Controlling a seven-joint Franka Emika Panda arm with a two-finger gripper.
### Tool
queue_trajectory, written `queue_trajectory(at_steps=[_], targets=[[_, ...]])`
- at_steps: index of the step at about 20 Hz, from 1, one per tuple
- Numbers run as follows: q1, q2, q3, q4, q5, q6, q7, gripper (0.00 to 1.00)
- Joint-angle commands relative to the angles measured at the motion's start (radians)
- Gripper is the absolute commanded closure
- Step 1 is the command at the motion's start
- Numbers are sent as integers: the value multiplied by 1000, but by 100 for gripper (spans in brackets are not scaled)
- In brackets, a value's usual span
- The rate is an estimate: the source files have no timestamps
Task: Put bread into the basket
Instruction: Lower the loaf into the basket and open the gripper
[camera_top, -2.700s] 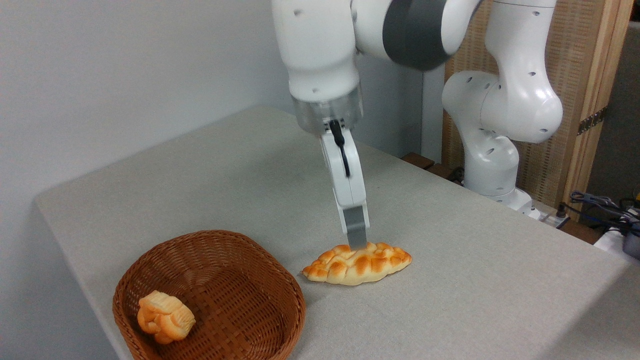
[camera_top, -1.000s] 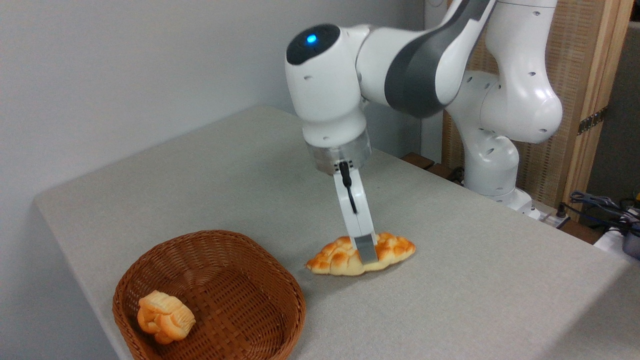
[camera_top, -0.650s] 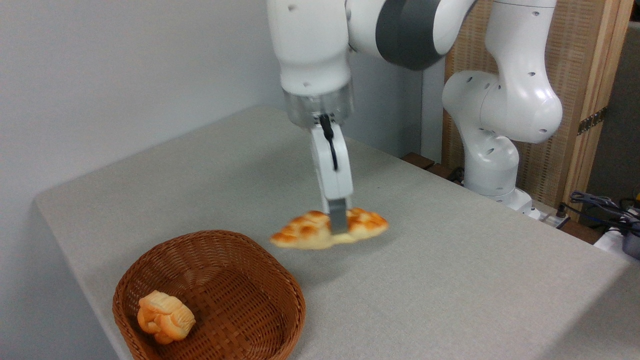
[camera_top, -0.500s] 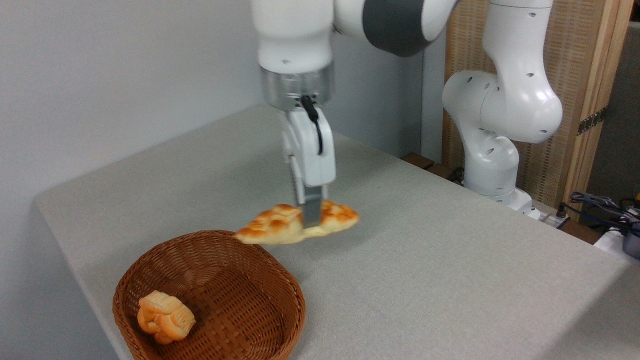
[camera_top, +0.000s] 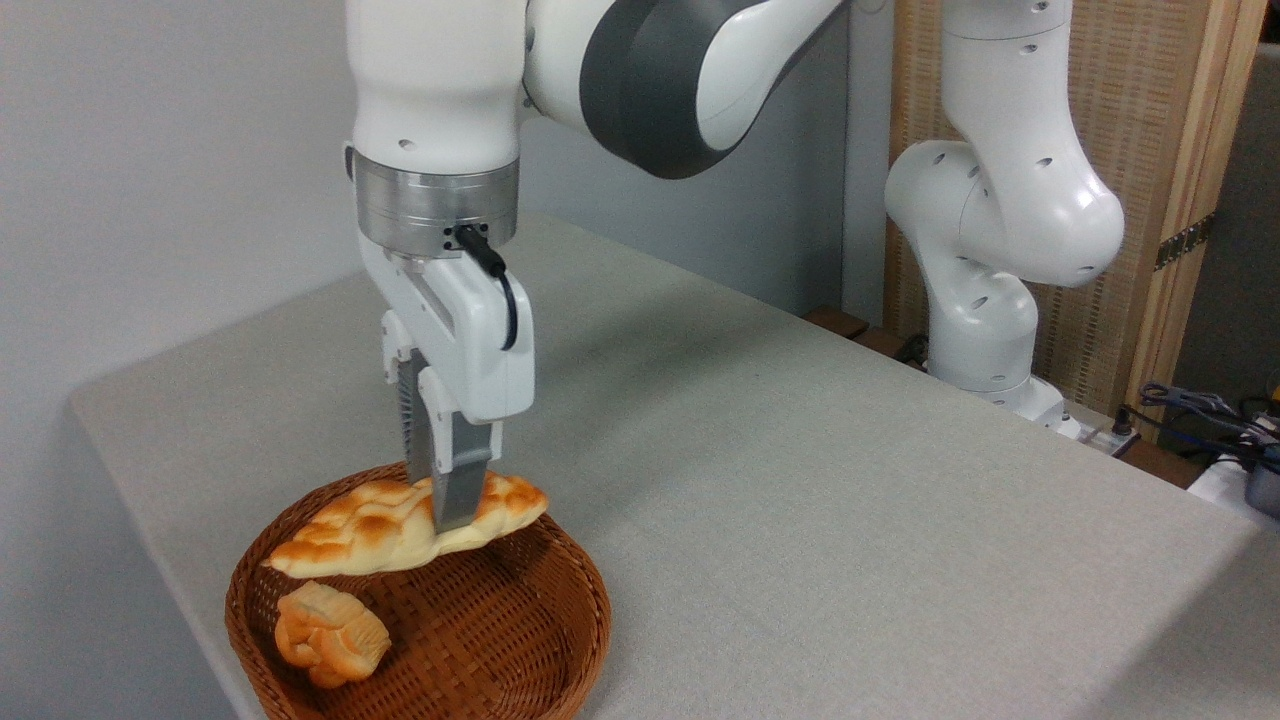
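Wicker basket (camera_top: 560, 640) on the desk (camera_top: 800, 480) already holds a knotted roll (camera_top: 330, 634) beneath the braided loaf (camera_top: 385, 525) clamped in the gripper (camera_top: 440, 510).

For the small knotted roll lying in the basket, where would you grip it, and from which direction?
Grip the small knotted roll across its chunky middle, coming straight down from above. It lies low inside the basket, near the left wall, so the raised rim blocks a side approach. First, though, the tool would have to let go of the bread, which hangs just above the roll.
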Motion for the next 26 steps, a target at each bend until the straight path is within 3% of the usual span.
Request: queue_trajectory(at_steps=[1,15,19,21,24,26], targets=[[-2,4,-9,18,-16,19,-30,0],[5,-25,-10,22,-13,0,-50,0],[17,-81,-10,22,2,-133,-122,0],[35,-112,-27,22,38,-199,-177,0],[103,-148,-108,22,98,-289,-213,0],[103,-148,-128,22,129,-307,-284,0]])
